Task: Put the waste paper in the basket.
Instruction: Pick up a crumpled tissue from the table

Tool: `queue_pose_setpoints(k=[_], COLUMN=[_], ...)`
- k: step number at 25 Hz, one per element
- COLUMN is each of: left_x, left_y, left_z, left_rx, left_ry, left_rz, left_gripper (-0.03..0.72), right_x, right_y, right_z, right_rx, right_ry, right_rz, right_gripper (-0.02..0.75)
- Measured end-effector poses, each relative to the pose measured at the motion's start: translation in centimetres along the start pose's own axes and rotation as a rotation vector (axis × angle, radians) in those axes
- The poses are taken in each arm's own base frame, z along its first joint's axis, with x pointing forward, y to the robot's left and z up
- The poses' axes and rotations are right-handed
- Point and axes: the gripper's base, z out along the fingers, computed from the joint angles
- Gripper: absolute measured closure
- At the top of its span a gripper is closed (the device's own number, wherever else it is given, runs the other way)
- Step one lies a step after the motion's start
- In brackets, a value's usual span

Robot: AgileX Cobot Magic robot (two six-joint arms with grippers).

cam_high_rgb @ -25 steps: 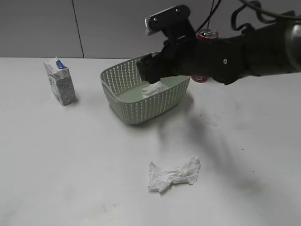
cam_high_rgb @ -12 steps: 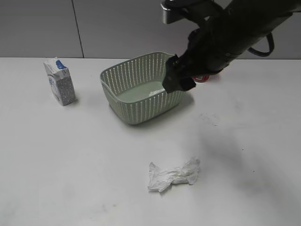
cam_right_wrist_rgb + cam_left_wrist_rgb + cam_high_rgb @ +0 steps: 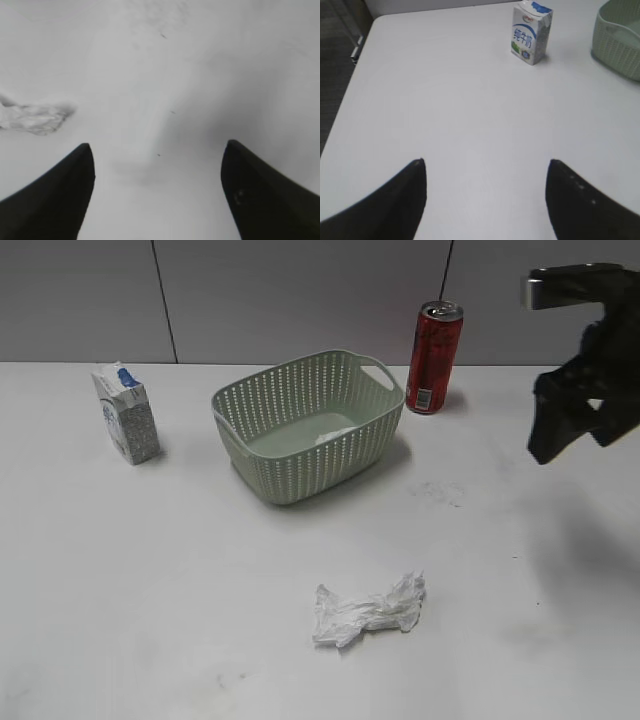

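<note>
The pale green basket [image 3: 350, 445] stands at the middle back of the table, and a white tissue wad [image 3: 335, 434] lies inside it. Another crumpled white tissue wad [image 3: 370, 610] lies on the table in front, and it shows at the left edge of the right wrist view [image 3: 30, 117]. My right gripper [image 3: 560, 430] hangs open and empty above the table at the far right; its jaws stand wide apart in the right wrist view [image 3: 157, 150]. My left gripper [image 3: 486, 165] is open and empty over bare table. The basket's corner [image 3: 620, 45] shows at the upper right of the left wrist view.
A red can [image 3: 436, 357] stands behind the basket on the right. A small blue-and-white carton [image 3: 127, 413] stands at the left, also in the left wrist view [image 3: 530, 32]. The table's left edge [image 3: 355, 75] drops to a dark floor.
My right arm has drawn back from over the basket to the far right and uncovered the red can. A tissue wad now lies in the basket. The front wad has not moved.
</note>
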Motion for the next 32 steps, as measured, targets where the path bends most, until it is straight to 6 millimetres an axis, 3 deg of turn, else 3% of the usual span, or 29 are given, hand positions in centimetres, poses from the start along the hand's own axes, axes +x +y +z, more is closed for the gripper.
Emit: queue_pose_setpoints(k=[5,13,17,25,32], left_x=[-2.4,-6.8,-7.6,-6.6,-5.9], left_y=[-0.6,-4.2,-8.2,-17.7,-23.6], left_z=[3.3,9.9,13.0,18.4,22.0], left_rx=[0.109,0.258,0.356,0.512,0.588], left_ry=[0.142,0.368,0.458,0.591,0.595], left_rz=[0.061,0.185,0.297,0.56,0.714], left_gripper=[0.145,0.145,0.145,0.145,0.132], right_x=[1.7,6.6,9.9,17.0,22.9], right_y=[-3.1,-1.8,-0.7,1.2,2.5], right_z=[-0.8,-3.3,-5.1,-6.7,-5.4], right_rx=[0.027,0.014,0.017,0.055,0.075], right_ry=[0.05,0.0,-0.096,-0.304,-0.419], right_rz=[0.088,0.108,0.11,0.101,0.095], right_gripper=[0.144,0.144,0.144,0.146,0.145])
